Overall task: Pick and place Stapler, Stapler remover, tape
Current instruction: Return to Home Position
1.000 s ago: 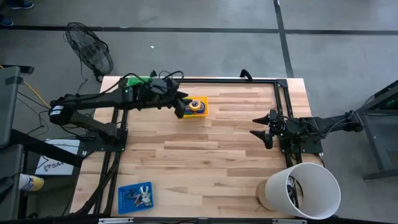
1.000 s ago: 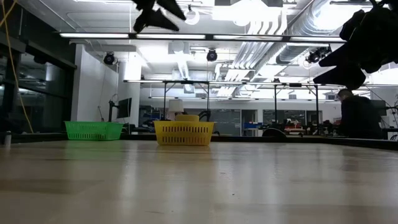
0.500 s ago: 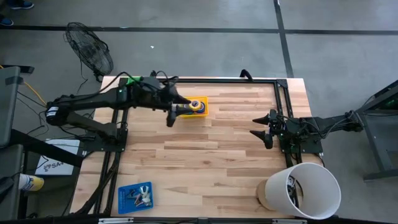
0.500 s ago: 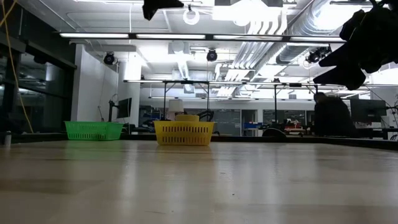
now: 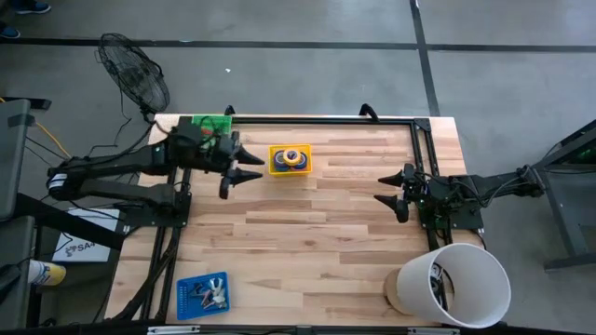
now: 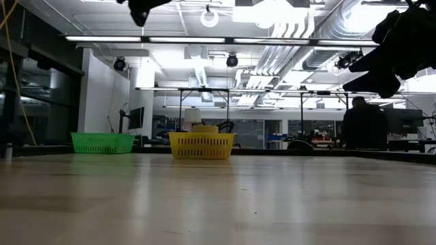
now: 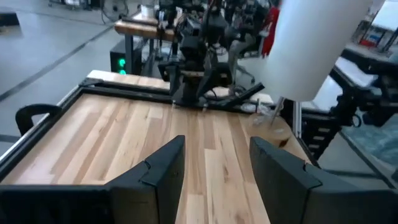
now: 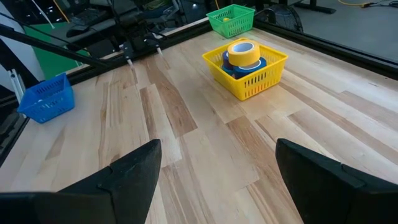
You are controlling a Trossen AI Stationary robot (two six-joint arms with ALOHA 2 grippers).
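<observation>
Pale wooden worktop (image 5: 317, 233), and near left sits the blue bin (image 5: 182, 298). Midway on the right, the right claw (image 5: 382, 189) hangs wide, empty. Farther back, the left claw (image 5: 256, 167) hovers part open and empty, just left of the yellow bin (image 5: 274, 160) holding the tape (image 5: 295, 157). The green bin (image 5: 212, 124) is far left.

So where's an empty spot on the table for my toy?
The wide middle is bare, between the yellow bin, the blue bin and the right gripper. It's crowded where the left gripper hangs beside the yellow bin.
</observation>
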